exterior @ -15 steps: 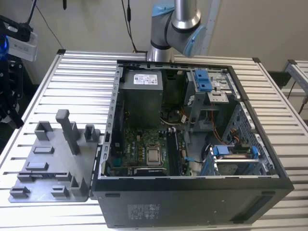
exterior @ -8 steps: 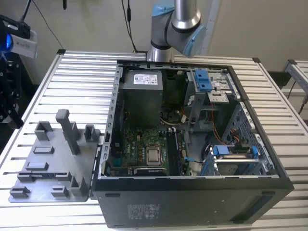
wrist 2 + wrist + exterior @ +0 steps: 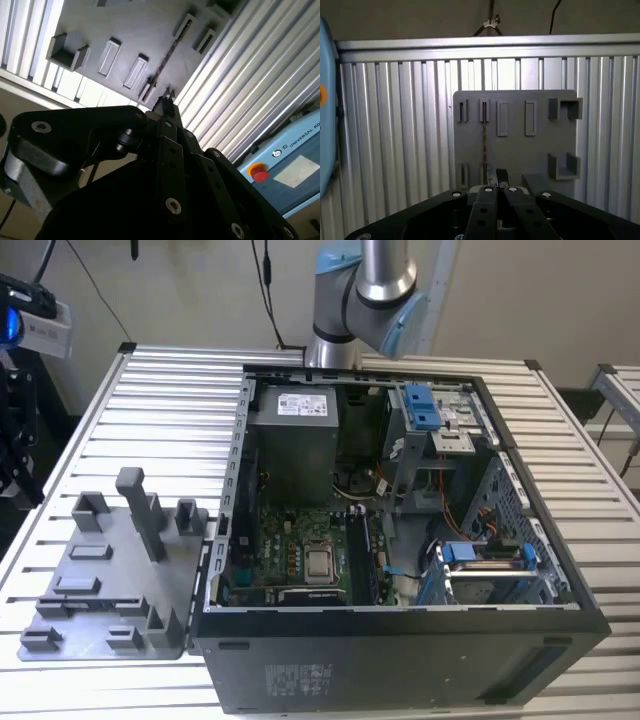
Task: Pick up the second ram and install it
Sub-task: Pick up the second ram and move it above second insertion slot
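The second ram (image 3: 484,142) stands on its thin edge in the grey tray (image 3: 535,150), held between two pairs of slots; it appears as a narrow dark line. The second wrist view catches the same ram (image 3: 165,57) as a slanted dark strip on the tray (image 3: 125,30). My gripper (image 3: 497,175) hangs well above the tray, its tips just beside the near end of the ram in both wrist views, shut with nothing held (image 3: 166,97). In the exterior view the tray (image 3: 100,590) lies at the exterior view's left of the open computer case (image 3: 400,540).
The tray carries several grey upright posts (image 3: 140,505) and empty slots. It rests on a ribbed aluminium table (image 3: 170,400). Inside the case lie the motherboard (image 3: 300,555), a power supply (image 3: 292,440) and blue drive brackets (image 3: 480,555). A control pendant with a red button (image 3: 258,172) sits beside the table.
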